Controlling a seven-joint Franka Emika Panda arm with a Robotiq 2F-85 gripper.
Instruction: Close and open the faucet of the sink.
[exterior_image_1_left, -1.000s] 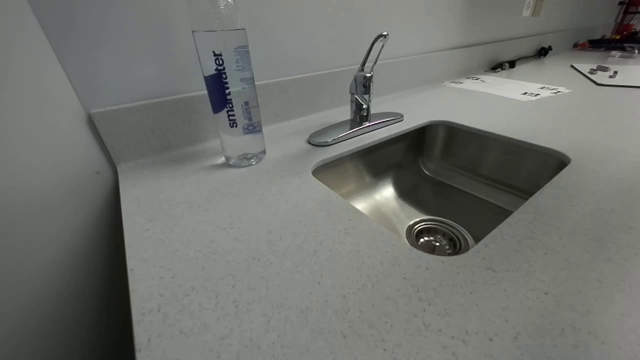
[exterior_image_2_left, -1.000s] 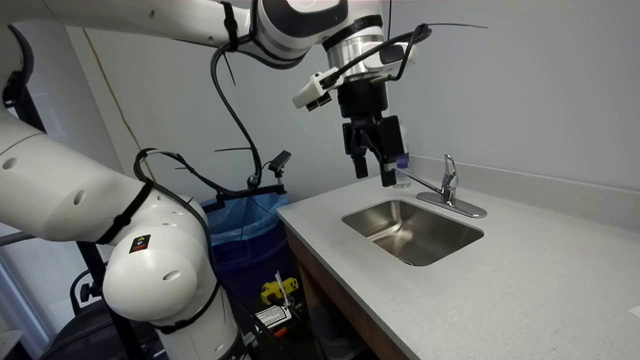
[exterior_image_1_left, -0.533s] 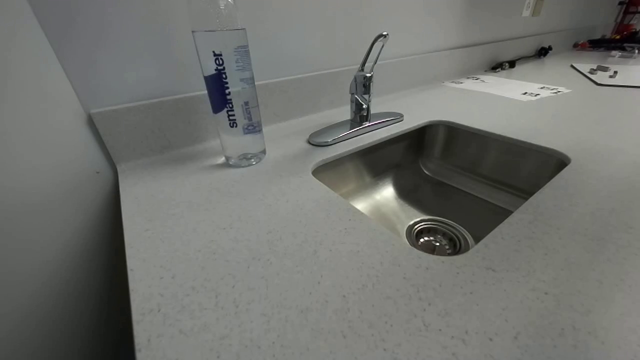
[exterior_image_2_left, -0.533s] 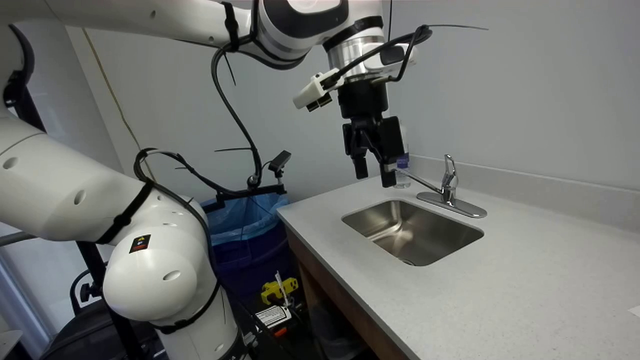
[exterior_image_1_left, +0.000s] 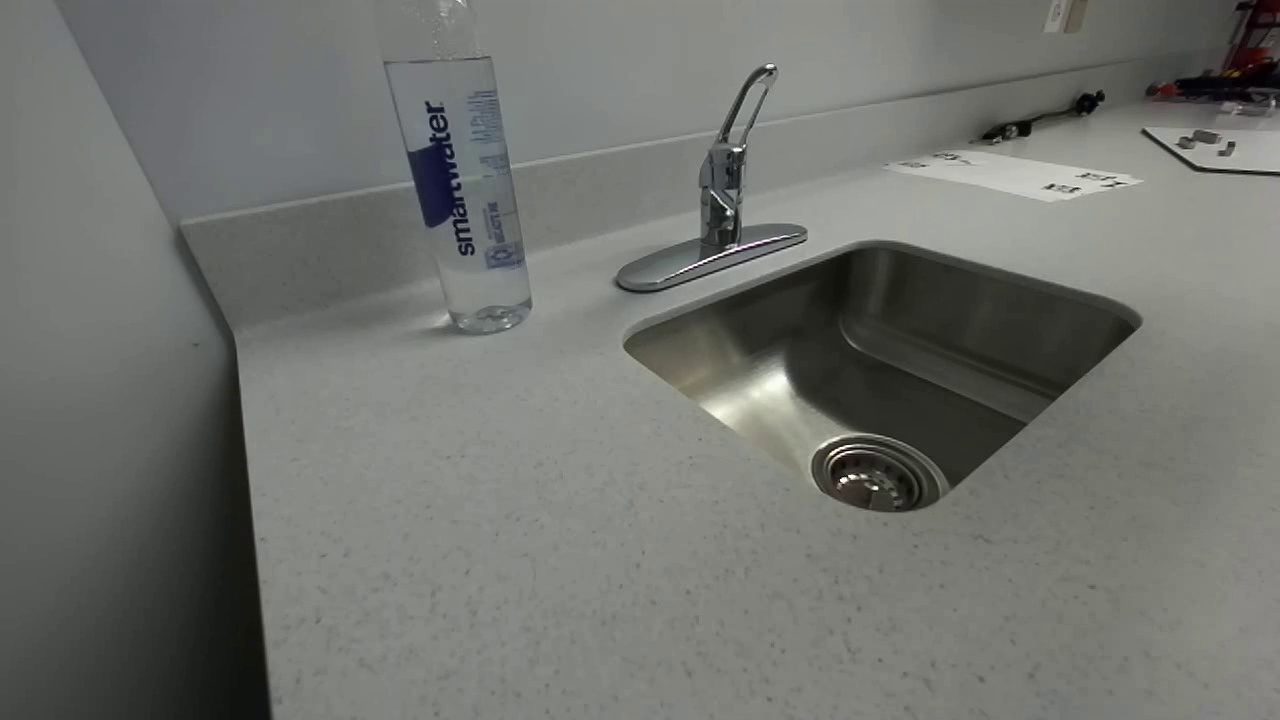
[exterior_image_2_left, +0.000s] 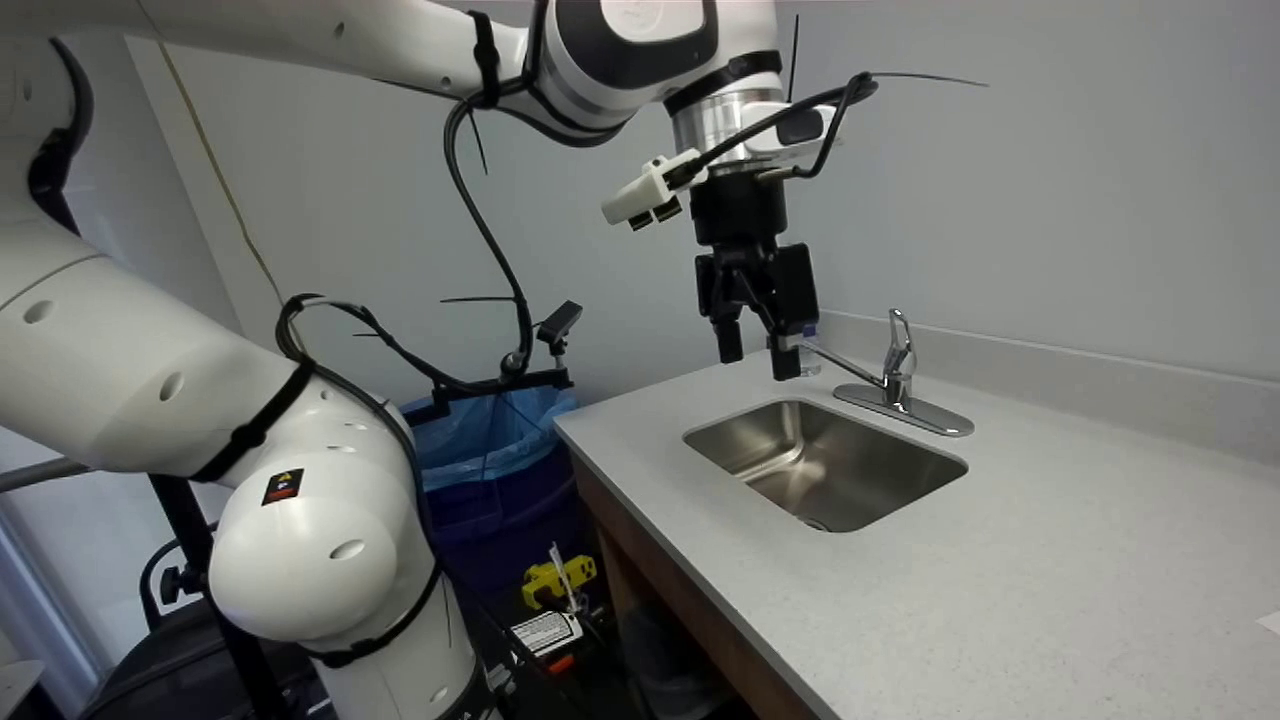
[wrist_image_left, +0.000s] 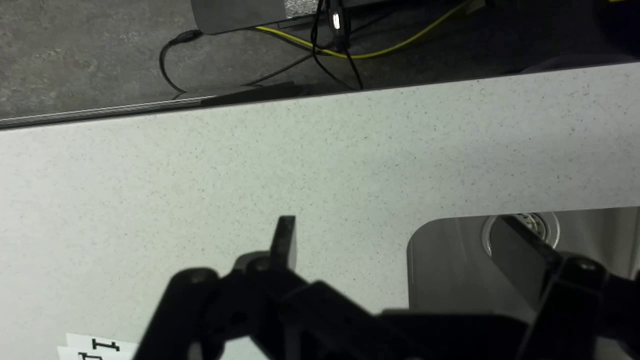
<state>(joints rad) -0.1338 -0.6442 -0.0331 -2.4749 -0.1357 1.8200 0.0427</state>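
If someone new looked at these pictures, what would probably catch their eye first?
Probably the white robot arm across the left and top of an exterior view, its open black gripper pointing down. Next, in an exterior view, the smartwater bottle stands left of the chrome faucet, which rises behind the stainless-steel sink.

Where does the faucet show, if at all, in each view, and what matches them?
In an exterior view: the faucet, upper half, just right of centre, beside the sink.
In an exterior view: the faucet, right of centre at mid height, beside the sink.
Wrist view: no faucet visible.
Shared landmark: the sink, lower right and partly behind the hand in the wrist view.
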